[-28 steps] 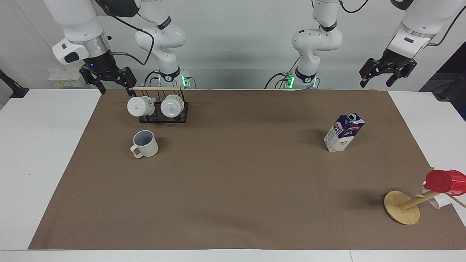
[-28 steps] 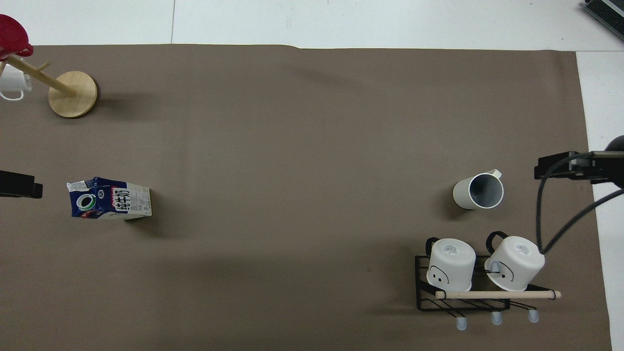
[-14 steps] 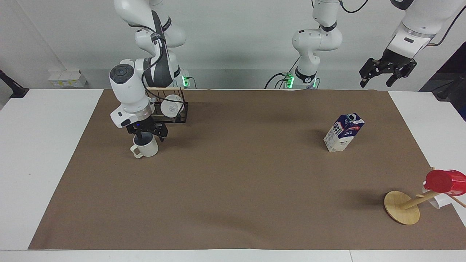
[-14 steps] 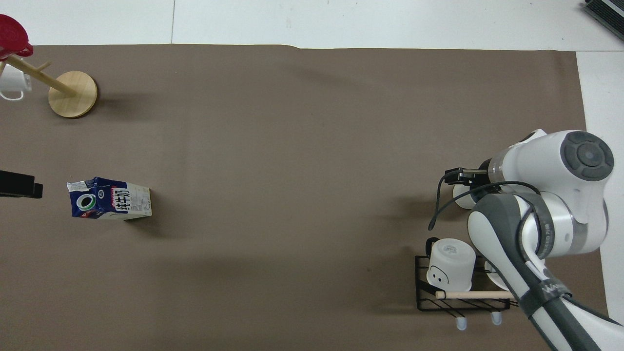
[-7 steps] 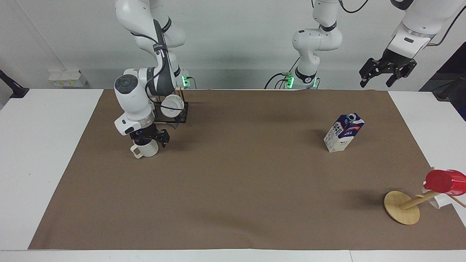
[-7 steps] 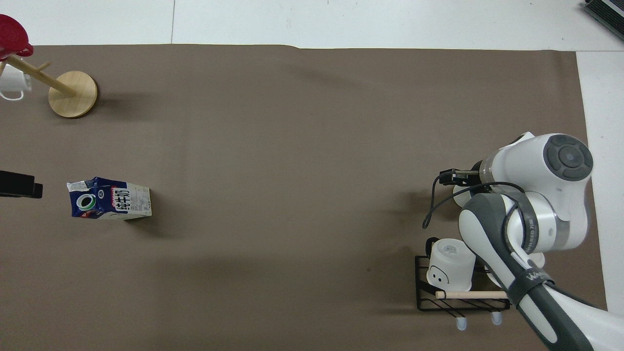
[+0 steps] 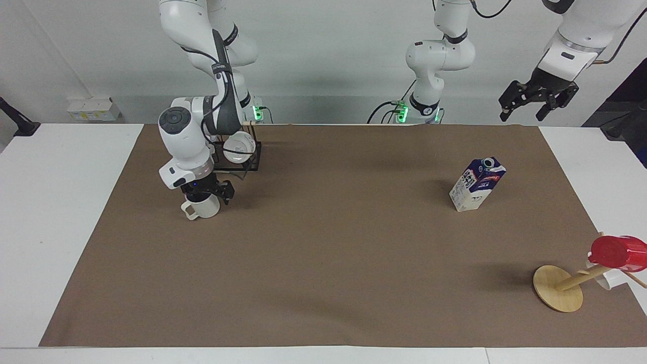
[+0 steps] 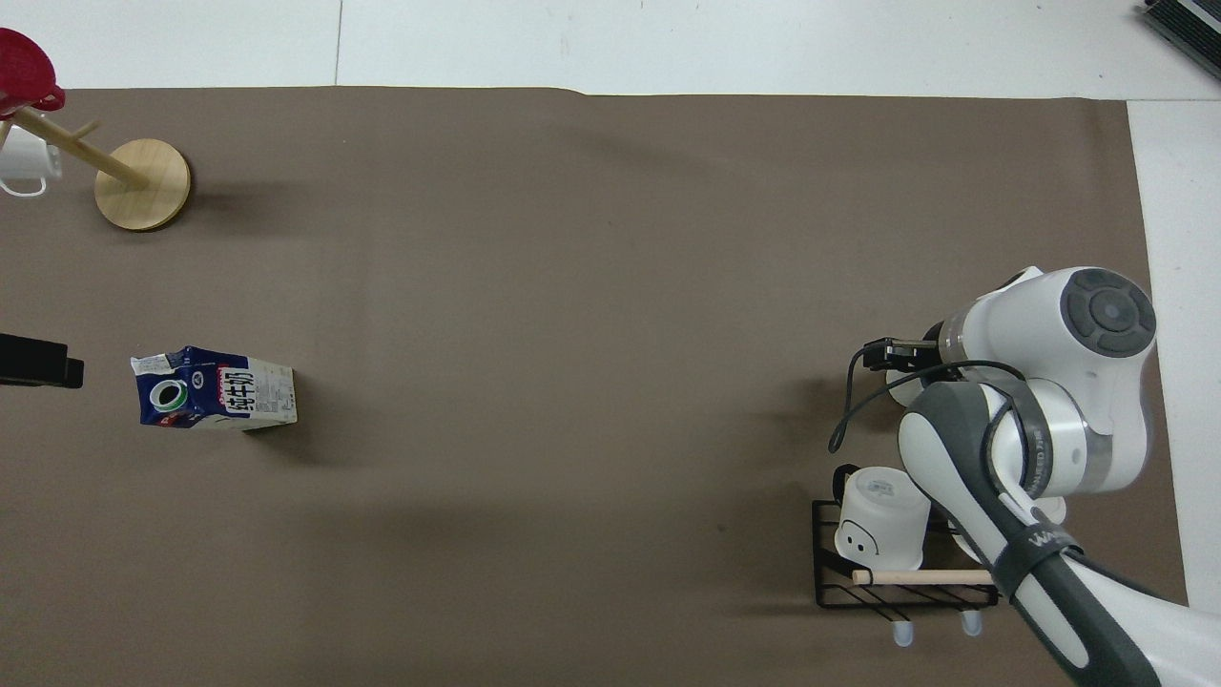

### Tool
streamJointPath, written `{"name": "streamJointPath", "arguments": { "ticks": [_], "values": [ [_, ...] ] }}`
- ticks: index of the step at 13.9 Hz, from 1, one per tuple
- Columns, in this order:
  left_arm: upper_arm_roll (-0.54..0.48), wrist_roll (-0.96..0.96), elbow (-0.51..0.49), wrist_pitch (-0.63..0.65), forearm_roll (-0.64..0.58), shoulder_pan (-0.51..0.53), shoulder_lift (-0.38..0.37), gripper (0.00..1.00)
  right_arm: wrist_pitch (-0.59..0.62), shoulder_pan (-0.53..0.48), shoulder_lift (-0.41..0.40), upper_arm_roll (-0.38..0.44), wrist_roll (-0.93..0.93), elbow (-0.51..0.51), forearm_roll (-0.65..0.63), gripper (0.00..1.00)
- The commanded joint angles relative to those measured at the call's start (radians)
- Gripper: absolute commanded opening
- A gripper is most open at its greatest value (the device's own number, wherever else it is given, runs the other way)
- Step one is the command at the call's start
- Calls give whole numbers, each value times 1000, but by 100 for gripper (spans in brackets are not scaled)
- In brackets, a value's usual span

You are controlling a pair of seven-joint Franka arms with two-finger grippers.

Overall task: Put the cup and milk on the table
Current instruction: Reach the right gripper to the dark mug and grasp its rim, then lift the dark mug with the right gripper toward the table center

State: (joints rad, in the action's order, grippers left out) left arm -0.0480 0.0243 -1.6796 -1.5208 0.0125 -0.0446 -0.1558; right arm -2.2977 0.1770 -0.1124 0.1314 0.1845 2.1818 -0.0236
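facing view: the right end effector (image 7: 206,192) is down at the cup (image 7: 201,207), its dark fingers straddling the rim of the cup; how wide they stand, and whether they grip the wall, cannot be told. the cup stands upright on the brown mat of the table (image 7: 323,263), toward the right arm's end, its handle turned away from the robots. just nearer the robots than the cup is a black wire rack (image 7: 241,159) with a white mug (image 7: 238,147) on it and a wooden rod across its top.

the left end effector (image 7: 537,98) hangs in the air above the table edge at the left arm's end, fingers spread apart and holding nothing; that arm waits. the milk carton (image 7: 476,183) stands on the mat toward the left arm's end, well apart from the cup, with its blue top and round cap up. farther from the robots than the milk, a wooden mug stand (image 7: 558,288) with a round base carries a red cup (image 7: 617,253).

in the overhead view the right arm covers most of the cup (image 8: 901,380), and the milk (image 8: 214,390) sits near the left arm's end.
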Motion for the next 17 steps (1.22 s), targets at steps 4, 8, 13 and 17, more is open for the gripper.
{"name": "streamJointPath", "arguments": {
  "ticks": [4,8,13,17],
  "values": [
    [-1,-9,12,18,-11,0,-2,100,-16,-10,-1,-6,32,3,16,0],
    [-1,-9,12,18,-11,0,-2,100,21,-10,-35,-6,87,-77,60,0],
    [-1,-9,12,18,-11,0,-2,100,137,5,5,-10,228,-181,65,0],
    [-1,-9,12,18,-11,0,-2,100,317,7,13,-33,285,-319,56,0]
  ]
}}
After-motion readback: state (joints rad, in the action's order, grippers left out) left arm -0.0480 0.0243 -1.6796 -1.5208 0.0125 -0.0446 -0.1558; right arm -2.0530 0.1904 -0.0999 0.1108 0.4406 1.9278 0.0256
